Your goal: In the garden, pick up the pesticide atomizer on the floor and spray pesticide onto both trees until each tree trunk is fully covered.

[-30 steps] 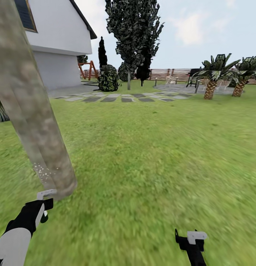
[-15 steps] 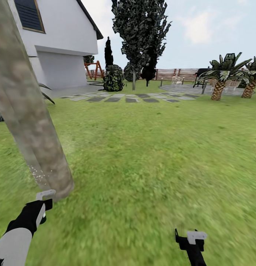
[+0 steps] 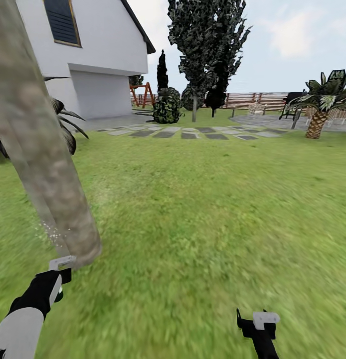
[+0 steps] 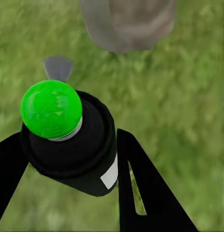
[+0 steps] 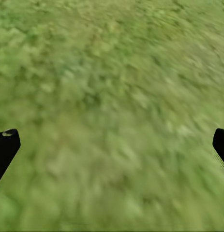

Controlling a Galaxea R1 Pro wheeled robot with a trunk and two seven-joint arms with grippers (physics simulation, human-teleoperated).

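A thick, mottled tan-grey tree trunk [image 3: 48, 164] leans across the left of the head view, with its base on the lawn just ahead of my left arm. Pale specks dot the bark low down. My left gripper [image 3: 54, 280] is shut on the pesticide atomizer [image 4: 73, 150], a black bottle with a round green top [image 4: 51, 108]. Its grey nozzle [image 3: 62, 261] points at the foot of the trunk [image 4: 126, 24]. My right gripper [image 3: 258, 323] hangs open over bare grass at the lower right, its fingertips [image 5: 6, 142] spread wide with nothing between them.
A white house [image 3: 103, 55] stands at the back left with a spiky plant [image 3: 66, 124] beside it. Grey stepping stones [image 3: 193, 133], dark narrow trees [image 3: 208, 45], a round bush [image 3: 167, 105], a palm [image 3: 320, 107] and a slatted wooden fence [image 3: 255, 99] lie far across the open lawn.
The whole head view has swung to the left, so house, trees and palms sit further right in the picture. Trunk and both arms keep their places in it.
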